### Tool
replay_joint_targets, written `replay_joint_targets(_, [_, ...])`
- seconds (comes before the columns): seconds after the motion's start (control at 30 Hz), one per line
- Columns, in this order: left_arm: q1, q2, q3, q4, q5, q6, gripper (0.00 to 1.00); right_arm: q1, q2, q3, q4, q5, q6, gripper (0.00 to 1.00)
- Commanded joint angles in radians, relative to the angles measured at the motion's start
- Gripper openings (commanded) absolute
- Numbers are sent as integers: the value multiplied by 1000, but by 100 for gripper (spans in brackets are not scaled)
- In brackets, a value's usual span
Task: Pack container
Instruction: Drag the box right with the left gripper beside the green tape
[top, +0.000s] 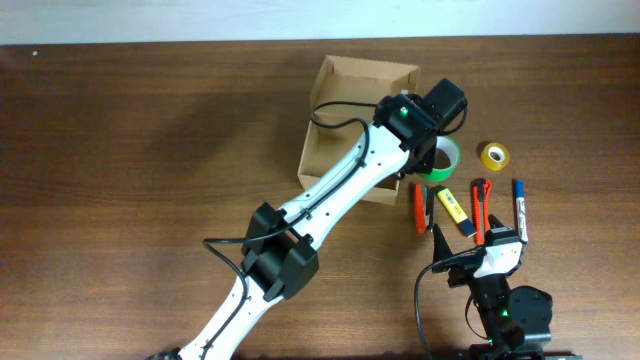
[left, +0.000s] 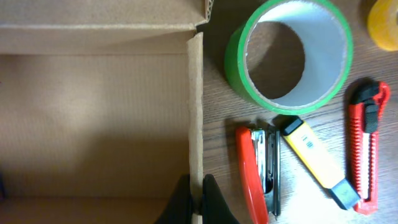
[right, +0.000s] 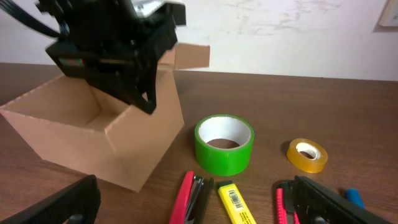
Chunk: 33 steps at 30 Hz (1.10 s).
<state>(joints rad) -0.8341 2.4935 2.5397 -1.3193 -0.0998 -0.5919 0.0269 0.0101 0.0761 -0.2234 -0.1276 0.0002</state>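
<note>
Cardboard box (top: 345, 95) sits open mid-table, L gripper (left: 196, 194) clamped on its right wall. Beside it: green tape (right: 224, 152), stapler (left: 254, 177), marker (left: 311, 155), cutter (left: 367, 143), yellow tape (top: 492, 155), pen (top: 520, 205). R gripper (top: 485, 250) nearby, jaws spread.

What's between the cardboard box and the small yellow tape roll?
The green tape roll sits between box and yellow roll, clearest in the right wrist view.
</note>
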Motion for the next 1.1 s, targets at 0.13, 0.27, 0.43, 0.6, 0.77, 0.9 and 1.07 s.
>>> replay_joint_targets(0.13, [6,24,13,1,-32,7,2,5,-8,-8,2,9,5,99])
replay_joint_targets(0.27, [6,45,12,-1,-31,18,2,5,-8,-8,2,9,5,99])
replay_joint_targets(0.43, [5,84,12,-9,-19,33,2,5,-8,-8,2,9,5,99])
replay_joint_targets(0.6, [6,93,12,-5,-23,47,9,5,-8,-8,2,9,5,99])
replay_joint_targets(0.77, [6,93,12,3,-40,54,42,5,-8,-8,2,9,5,99])
replay_joint_targets(0.9, [6,93,18,6,-63,86,72,5,-8,-8,2,9,5,99])
replay_joint_targets(1.07, [6,92,85,-18,-139,127,77,5,-8,-8,2,9,5,99])
